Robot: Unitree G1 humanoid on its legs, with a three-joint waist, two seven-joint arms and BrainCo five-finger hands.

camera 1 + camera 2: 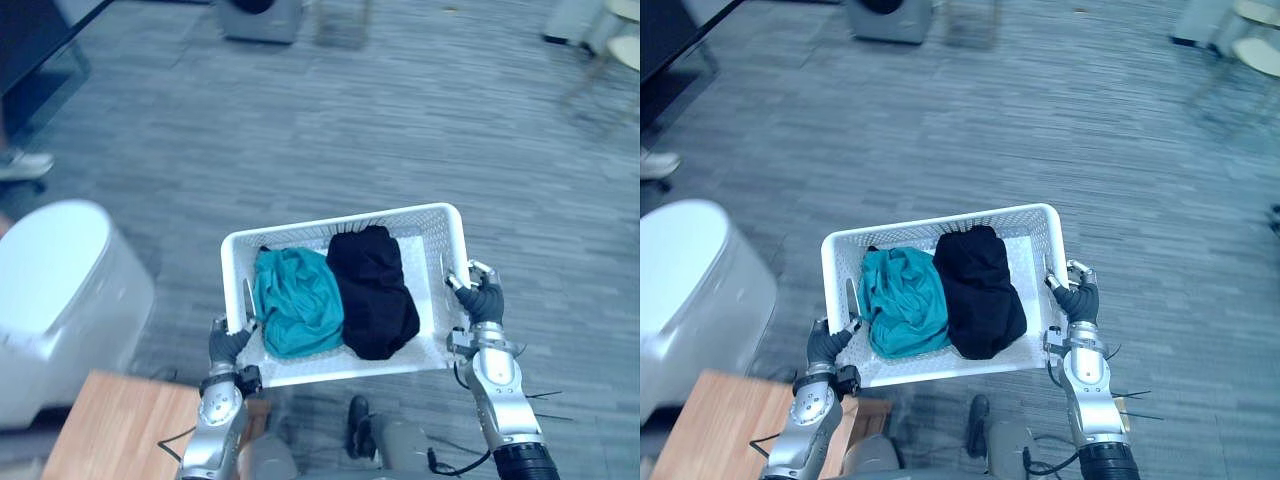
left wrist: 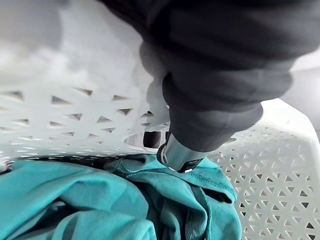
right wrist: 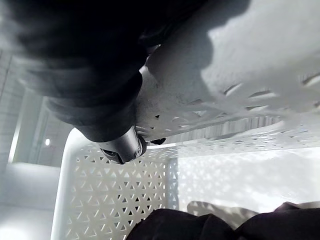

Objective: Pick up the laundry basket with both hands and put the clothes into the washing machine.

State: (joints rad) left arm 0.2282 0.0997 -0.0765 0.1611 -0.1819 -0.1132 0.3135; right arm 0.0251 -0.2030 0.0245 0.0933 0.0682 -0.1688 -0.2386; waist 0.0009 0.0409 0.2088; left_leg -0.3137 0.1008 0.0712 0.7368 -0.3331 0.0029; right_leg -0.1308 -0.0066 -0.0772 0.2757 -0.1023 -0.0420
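I hold a white perforated laundry basket in the air in front of me, above the grey floor. A teal garment lies in its left half and a black garment in its right half. My left hand is shut on the basket's left handle, with the thumb hooked through the handle slot over the teal cloth. My right hand is shut on the right handle, its thumb reaching inside the rim above the black cloth.
A white rounded object stands at my left. A wooden surface lies at the lower left. A grey appliance stands at the far end of the floor. A person's shoe shows at the left edge.
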